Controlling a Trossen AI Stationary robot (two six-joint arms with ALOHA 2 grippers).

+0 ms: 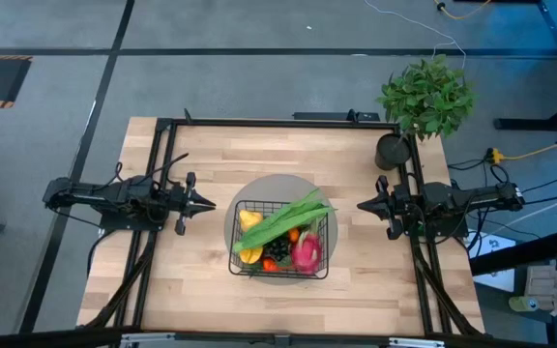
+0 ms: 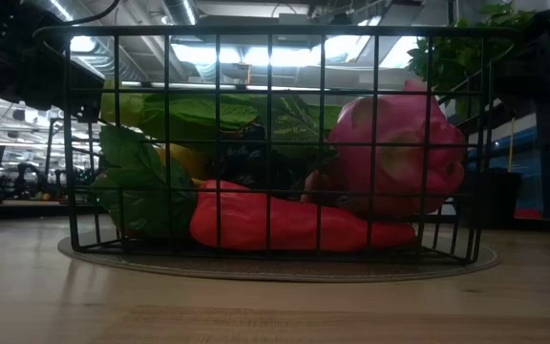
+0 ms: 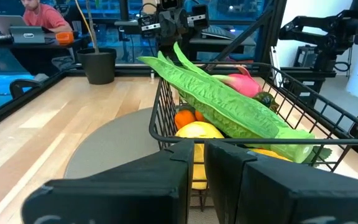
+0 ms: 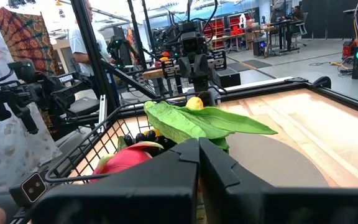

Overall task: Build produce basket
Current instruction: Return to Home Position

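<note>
The black wire basket (image 1: 280, 242) stands on a round grey mat (image 1: 259, 193) at the table's middle. Inside it lie long green stalks (image 1: 283, 222), a pink dragon fruit (image 1: 307, 252), yellow fruits (image 1: 249, 220), small oranges (image 1: 293, 235) and dark grapes (image 1: 278, 251). The low view shows the dragon fruit (image 2: 399, 158) and a red piece (image 2: 285, 225) behind the basket's grid. My left gripper (image 1: 209, 204) hovers shut, left of the basket. My right gripper (image 1: 361, 206) hovers shut on the basket's right. Both point at the basket and touch nothing.
A leafy potted plant (image 1: 424, 97) in a black pot (image 1: 392, 150) stands at the table's far right corner, close behind my right arm. A black frame (image 1: 259, 123) runs along the table's far and side edges. People show in the room beyond.
</note>
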